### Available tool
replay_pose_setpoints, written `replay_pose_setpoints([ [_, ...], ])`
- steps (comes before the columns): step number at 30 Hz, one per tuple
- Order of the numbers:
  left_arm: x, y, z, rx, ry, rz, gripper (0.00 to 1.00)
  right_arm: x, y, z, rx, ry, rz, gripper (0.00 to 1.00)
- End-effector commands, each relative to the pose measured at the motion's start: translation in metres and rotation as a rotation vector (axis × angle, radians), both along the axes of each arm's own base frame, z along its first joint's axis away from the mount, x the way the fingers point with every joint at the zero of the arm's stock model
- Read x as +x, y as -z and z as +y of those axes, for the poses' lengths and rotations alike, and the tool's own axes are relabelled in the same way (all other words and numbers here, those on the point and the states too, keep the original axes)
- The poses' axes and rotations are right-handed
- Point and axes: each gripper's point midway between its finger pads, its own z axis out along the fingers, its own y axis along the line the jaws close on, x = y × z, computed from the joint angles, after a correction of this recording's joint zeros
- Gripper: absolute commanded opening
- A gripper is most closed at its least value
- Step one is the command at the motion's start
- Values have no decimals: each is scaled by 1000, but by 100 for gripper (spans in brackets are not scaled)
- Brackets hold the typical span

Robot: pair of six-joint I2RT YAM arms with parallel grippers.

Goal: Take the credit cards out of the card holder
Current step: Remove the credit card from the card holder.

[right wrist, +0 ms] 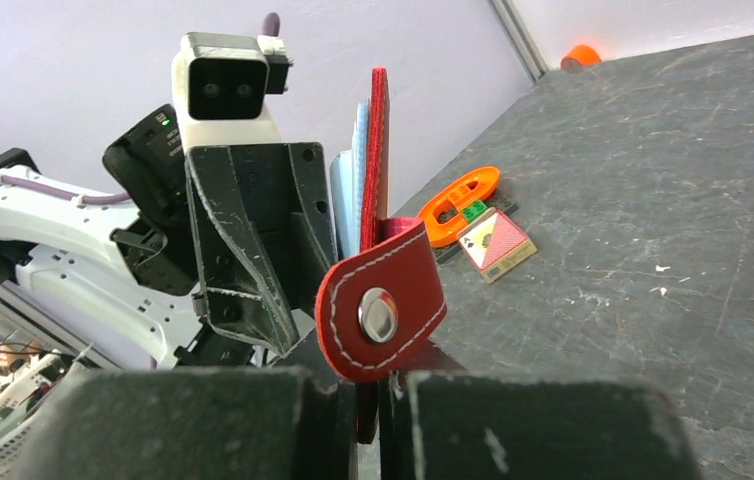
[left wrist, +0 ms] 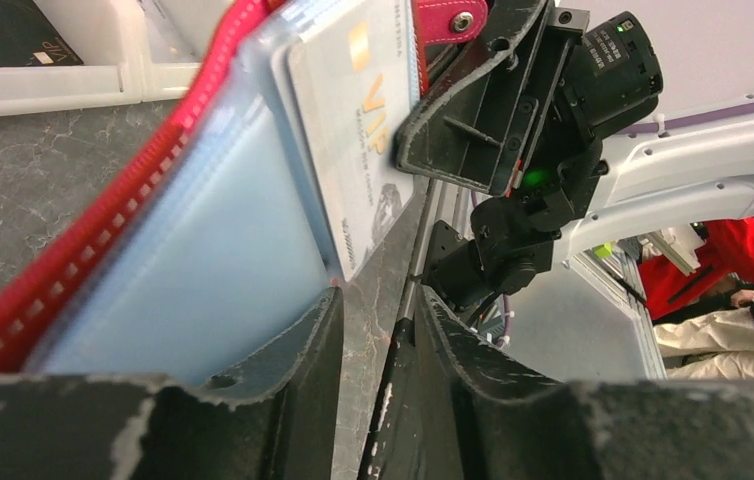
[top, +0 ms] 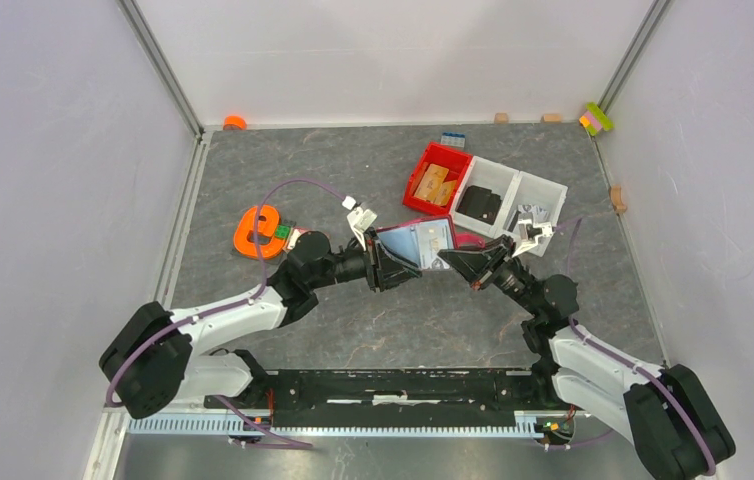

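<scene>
The holder (top: 423,245) sits between the tips of the two pincers, over the middle of the table. It is dark red leather with pale stitching along its edge, spread open like a book.

The right pincer (right wrist: 378,385) is clamped tight on the holder's edge. Just above its tips curls the strap (right wrist: 381,315), a rounded red tab with white stitches and a round metal stud.

The cards (left wrist: 353,130) stick out of the holder toward the left pincer (left wrist: 383,300). One is a glossy pale grey card with a gold mark and "VIP" print, and the holder's light blue plastic sleeves are layered behind it. The left pincer's jaws stand partly apart, the table shows through the gap, and nothing lies between them. The grey card's lower corner comes just to the tip of one finger (left wrist: 293,340). The fingers are black, scuffed and rough.

The table (top: 353,330) is dark grey with a marbled, stone-like grain. Beyond the right pincer stands a bright red bin (top: 460,172) holding tan cards, and touching it are two clear tubs (top: 528,185). Out past the left pincer's arm lies an orange ring-shaped piece (top: 253,232). Plain pale walls (top: 53,150) close the table in on three sides.
</scene>
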Motion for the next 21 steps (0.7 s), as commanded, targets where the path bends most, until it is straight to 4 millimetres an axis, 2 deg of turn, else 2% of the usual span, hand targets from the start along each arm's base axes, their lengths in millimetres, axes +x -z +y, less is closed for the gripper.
replay_pose_setpoints([
  [1, 5, -22, 2, -25, -24, -89, 41, -12, -28, 5, 40, -48, -113, 0],
  [7, 11, -22, 11, -13, -92, -108, 51, -18, -31, 11, 40, -87, -128, 0],
  [21, 2, -36, 15, -59, -76, -153, 51, -28, -36, 17, 40, -139, -167, 0],
])
